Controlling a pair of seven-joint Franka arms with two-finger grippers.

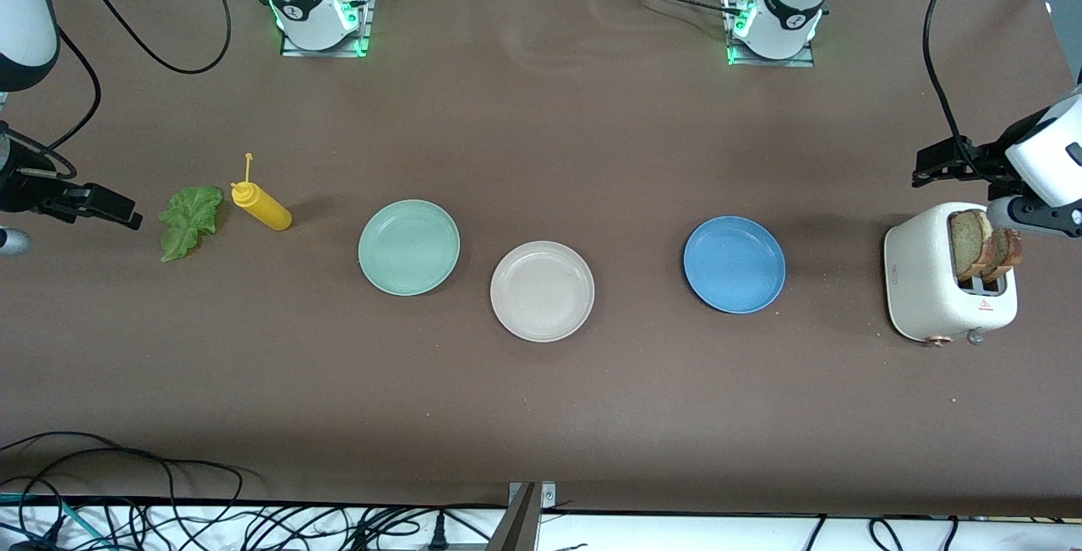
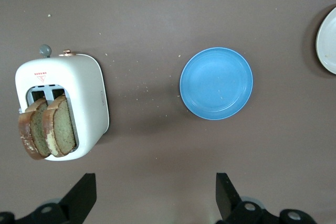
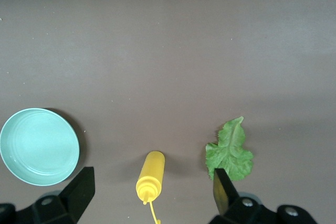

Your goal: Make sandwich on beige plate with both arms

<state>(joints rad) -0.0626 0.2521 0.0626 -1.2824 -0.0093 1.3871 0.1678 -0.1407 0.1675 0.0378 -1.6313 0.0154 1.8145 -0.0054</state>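
Nothing is assembled yet, and the layout reads to me as a staging line: the beige plate (image 1: 542, 290) sits bare in the middle of the table so that either of my arms can reach it, with the mint-green plate (image 1: 409, 247) beside it toward my right arm's end and the blue plate (image 1: 734, 264) toward my left arm's end. The two bread slices (image 1: 985, 243) stand upright in the toaster (image 1: 938, 285), poking out of the slots where fingers can pinch them from above; my left gripper (image 2: 156, 195) hangs over the table just beside that toaster, jaws spread wide and empty, wrist pointing straight down. The lettuce leaf (image 1: 191, 221) lies flat beside the yellow squeeze bottle (image 1: 264, 208), which stands upright; my right gripper (image 3: 152, 192) hovers close by them at the table's end, also spread wide and holding nothing. I judge each arm is parked by its own ingredient, so bread falls to the left and lettuce to the right.
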